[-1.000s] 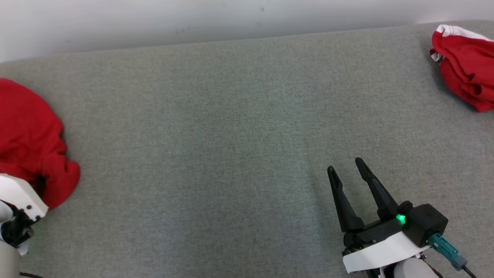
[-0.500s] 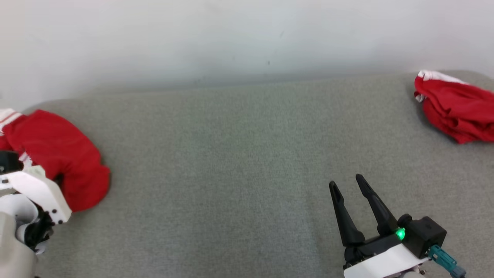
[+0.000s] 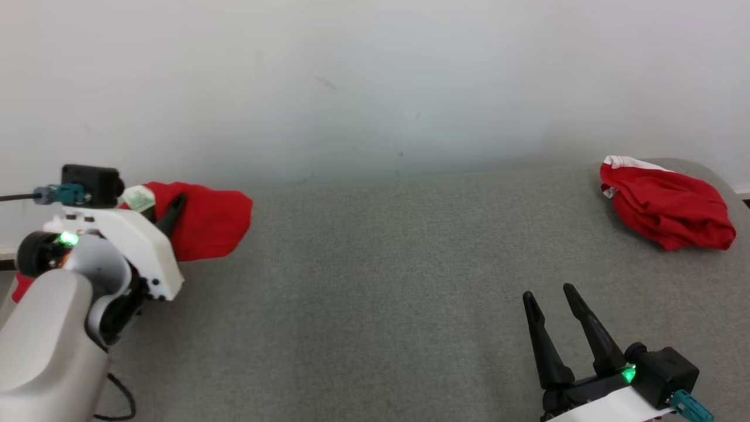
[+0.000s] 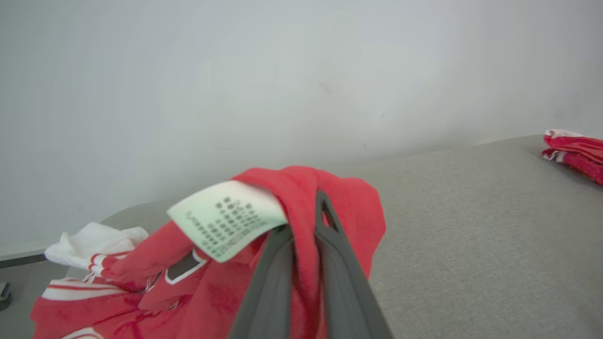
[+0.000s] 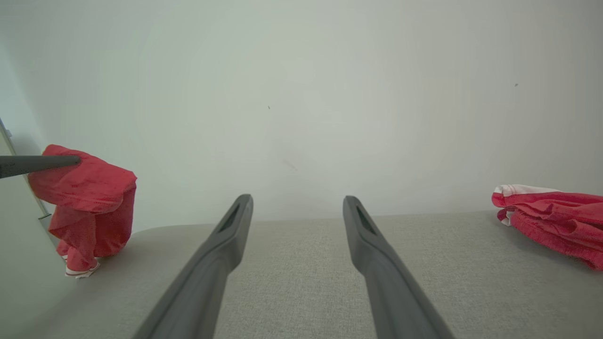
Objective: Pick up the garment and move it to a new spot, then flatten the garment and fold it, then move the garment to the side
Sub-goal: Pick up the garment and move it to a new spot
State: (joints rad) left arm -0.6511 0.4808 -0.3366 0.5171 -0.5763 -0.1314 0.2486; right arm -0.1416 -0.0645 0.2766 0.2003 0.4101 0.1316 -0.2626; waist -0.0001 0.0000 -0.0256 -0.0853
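Garment (image 3: 211,223) now hangs bunched from my left gripper (image 4: 304,221), which has clamped onto its red cloth and raised it at the left end of the grey surface (image 3: 375,281); a second ago it lay heaped; my right gripper (image 3: 548,292) stays spread, empty; carrying it to a new spot should come next.

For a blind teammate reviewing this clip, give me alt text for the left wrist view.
The left hand is shut on a bunched red garment with white trim, a white care label flopping beside its dark fingers. Grey padded surface stretches right to a second red garment, below a pale wall.
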